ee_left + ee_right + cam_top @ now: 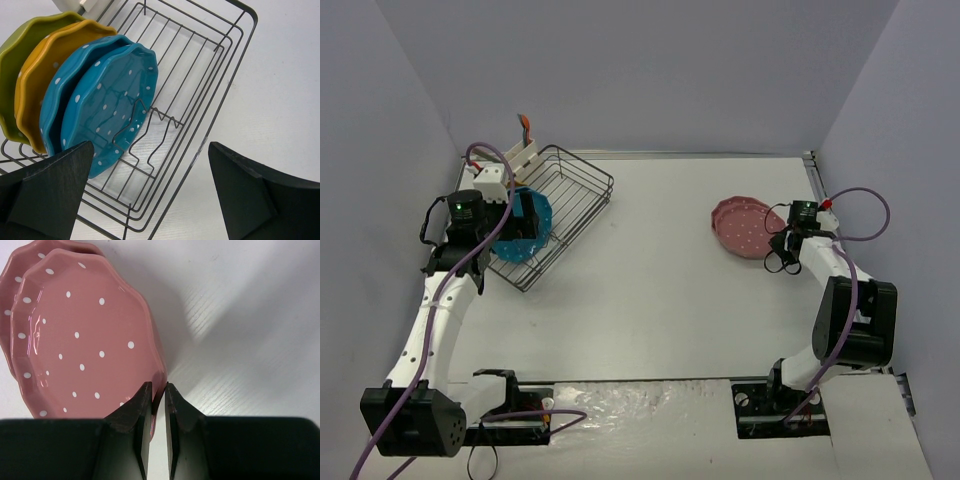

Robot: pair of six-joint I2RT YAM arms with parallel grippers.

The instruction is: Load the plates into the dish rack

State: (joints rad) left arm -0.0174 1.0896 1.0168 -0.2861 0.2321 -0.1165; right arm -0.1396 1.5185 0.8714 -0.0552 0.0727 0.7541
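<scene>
A pink plate (pixel 85 340) is gripped at its rim by the right fingers (pixel 142 405), seemingly for lifting off its twin (pixel 12 270); four plates (pixel 107 105) are slotted upright in the rack (pixel 578 190), by the released left fingers (pixel 55 190).

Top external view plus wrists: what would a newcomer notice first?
First, the bright plates standing on edge in the dish rack at far left: a green plate, an orange plate and two teal plates, with the left pincer wide open over them. Then, at right, two stacked pink plates on the table, with the right pincer pinched on the rim of the top pink plate.
</scene>
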